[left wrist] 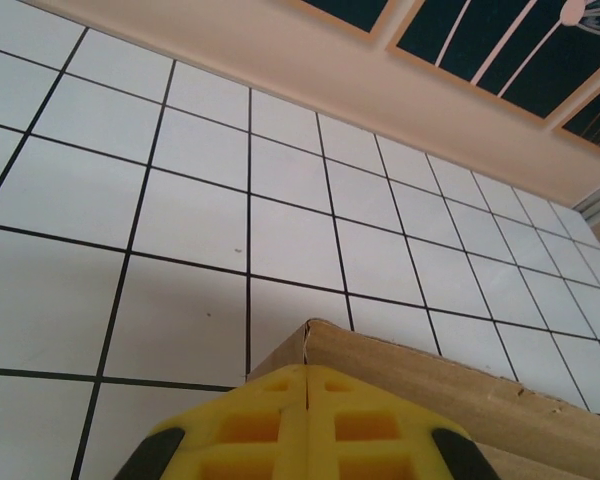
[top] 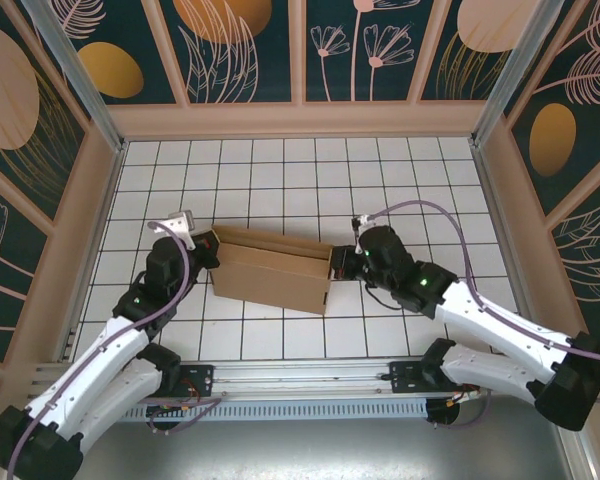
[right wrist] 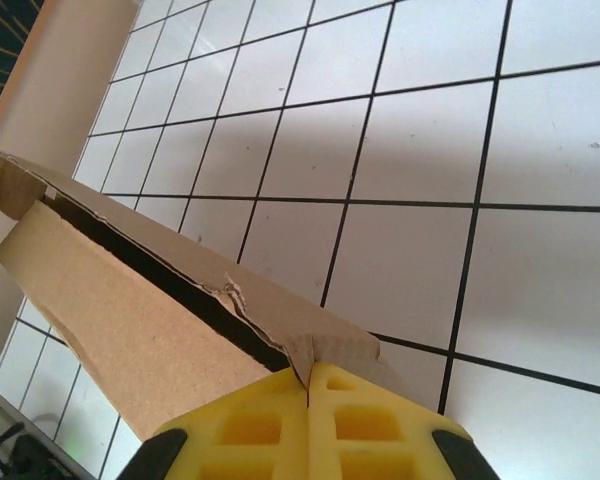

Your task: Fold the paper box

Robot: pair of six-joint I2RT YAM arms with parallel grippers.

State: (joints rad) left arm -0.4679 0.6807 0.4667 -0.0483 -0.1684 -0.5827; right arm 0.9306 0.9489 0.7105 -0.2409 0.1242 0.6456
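Top external view: the plain brown corrugated cardboard paper box (top: 270, 275) is showing mid-table as a raised, long rectangular body, slightly askew to the grid, over the white tiled table (top: 280, 170) with black grout lines.
Position of arms: the left gripper (top: 212, 255) is sitting at the box's left end and the right gripper (top: 338, 262) at its right end, both touching the cardboard.
Progress, done: walls are standing up and a top panel is lying over them, so I am judging the main shape as formed.
Progress, left: a dark gap is running along the upper long edge of the paper box (right wrist: 130, 330), so the lid is looking not fully tucked; closing and seating that flap is probably remaining.
Left claw: the yellow ribbed pads of the left gripper (left wrist: 308, 420) are pressing together with no gap, right at a corner of the paper box (left wrist: 460, 390); whether cardboard is pinched between them, I cannot tell.
Right claw: the right gripper (right wrist: 308, 410) is clenching, a thin flap edge running into its seam, so it is apparently grasping the box.
Material: matte, fibrous board; the edge is showing ragged, torn-looking fibres near the right pads.
Surroundings: dark teal panelled walls (top: 250, 50) with leaf motifs are enclosing the table.
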